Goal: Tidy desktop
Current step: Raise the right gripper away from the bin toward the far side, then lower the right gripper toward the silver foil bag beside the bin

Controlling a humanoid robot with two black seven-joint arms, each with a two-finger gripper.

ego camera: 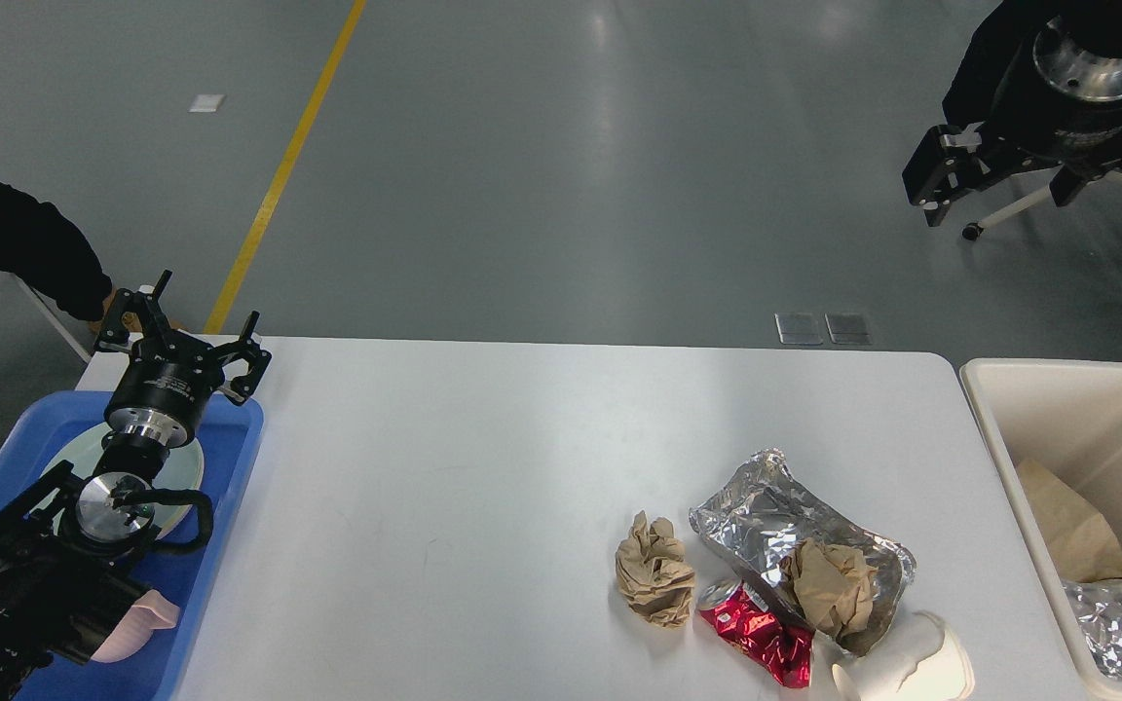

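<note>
Two pincers: left pincer (183,336) spread over blue tray (230,477); right pincer (999,175) raised, spread, empty. Crumpled trash on tabletop (444,467).

Bare desktop (444,458) centre; litter heap (785,574) near right.

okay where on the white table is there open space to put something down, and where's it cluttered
The desktop is bare across its whole middle, from the blue tray to the brown paper ball, and along its far edge. It is crowded at the near right: foil bag, red wrapper and white cup, beside the cream bin.
</note>
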